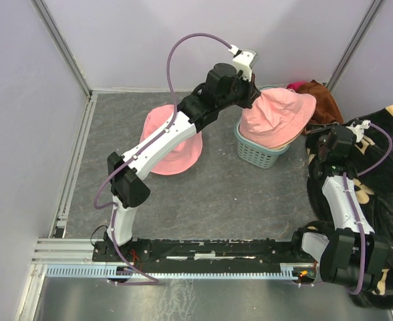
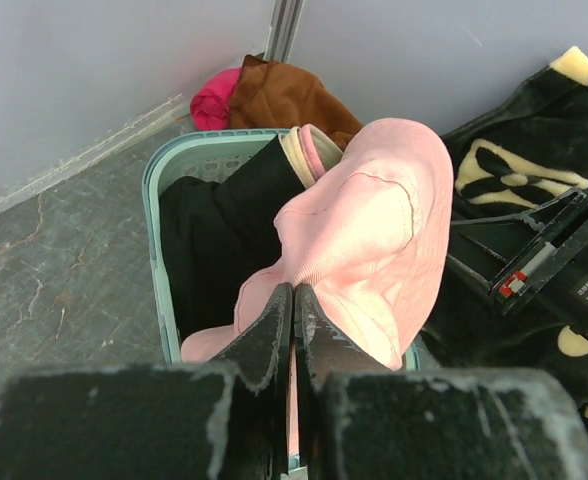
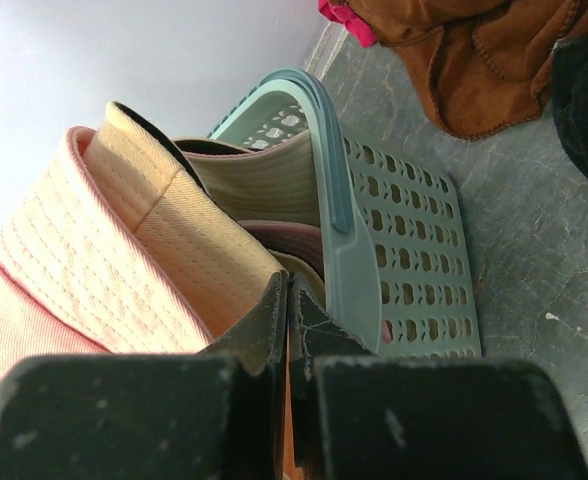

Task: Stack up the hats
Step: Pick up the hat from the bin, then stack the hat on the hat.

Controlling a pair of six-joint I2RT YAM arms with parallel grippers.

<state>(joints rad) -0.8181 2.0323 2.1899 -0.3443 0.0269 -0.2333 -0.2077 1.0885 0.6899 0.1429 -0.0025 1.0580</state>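
Left gripper: my left gripper [image 2: 293,300] was squeezed shut on the top pink hat [image 2: 374,230], with a bit of pink cloth pinched between its fingers.
Right gripper: my right gripper [image 3: 289,300] was shut too, pressed up against the hat edges at the basket. I could not tell if it had any cloth in it.
Where the hats were: the top pink hat sat over the teal basket [image 1: 260,157]. Another pink hat on the table [image 1: 178,159] lay flat, well apart to the left, partly under my left arm.
How a hat handles: I think they are light, soft and floppy. The top one sagged and folded around the grip.
Where to hold: I think the brim is best, because it is thin and easy to pinch. The round top would just squash.
In the basket: it was stuffed. I saw a beige hat [image 3: 194,230] with a dark inside, and more pink low down.
Not hats: a brown cloth [image 1: 322,100] lay behind the basket and a black blanket [image 1: 390,167] lay on the right.
Watch out: I think a hat could snag on the basket rim.
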